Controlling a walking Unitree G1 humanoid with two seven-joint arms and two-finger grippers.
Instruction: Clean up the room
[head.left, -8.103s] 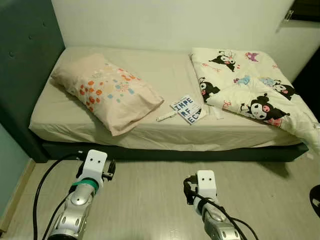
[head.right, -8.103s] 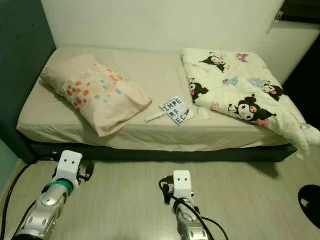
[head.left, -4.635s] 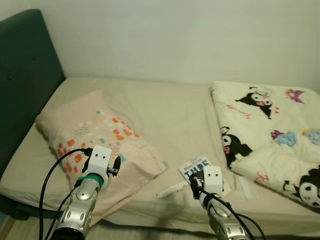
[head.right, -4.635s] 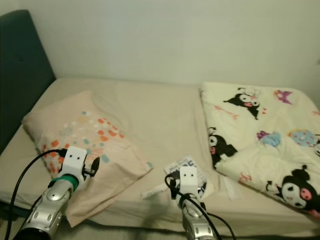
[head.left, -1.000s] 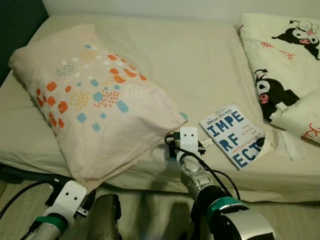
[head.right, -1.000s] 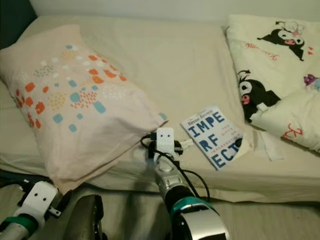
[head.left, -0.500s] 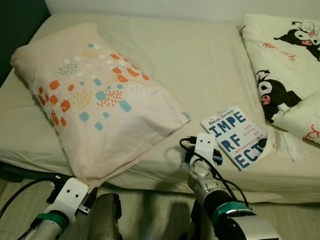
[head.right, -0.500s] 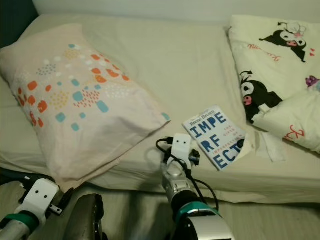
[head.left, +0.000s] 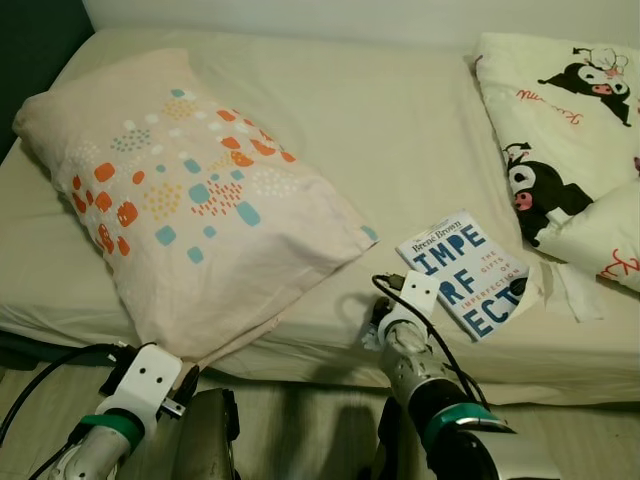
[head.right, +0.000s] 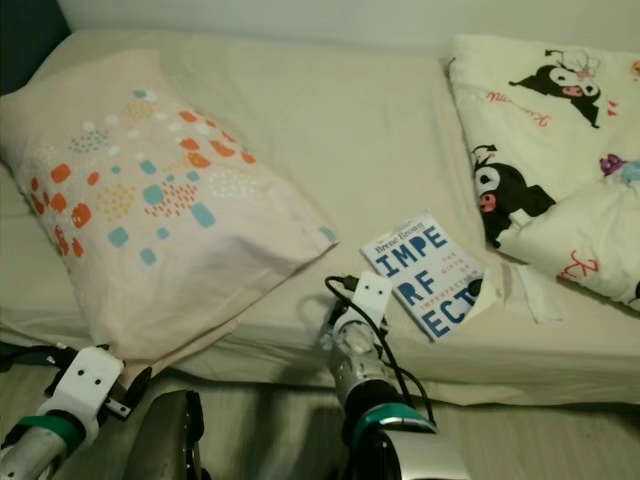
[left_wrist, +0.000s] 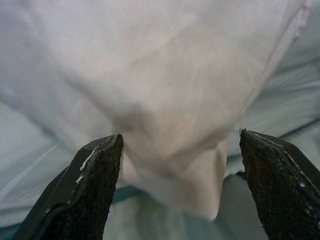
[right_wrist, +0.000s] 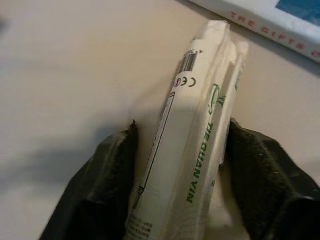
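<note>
Bed (head.left: 400, 130), beige sheet. Lying on it: spotted pillow (head.left: 180, 200) toward the left; book (head.left: 462, 272) near the front edge; cartoon-print quilt (head.left: 570, 150) bunched at right. White packet (right_wrist: 195, 145) on sheet just beside the book. Scrap of white tissue (head.left: 575, 298) right of the book.

Silver arms w/ green wrist bands, white camera blocks, black cables, black pincer fingers (left_wrist: 95, 190).

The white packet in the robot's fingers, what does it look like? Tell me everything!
The white packet is long, thin and flat, like soft plastic or paper wrap. It has green letters, a small barcode and a CE mark. It lies on the beige bedsheet beside the blue-lettered book, clamped between the right gripper's black fingers.
</note>
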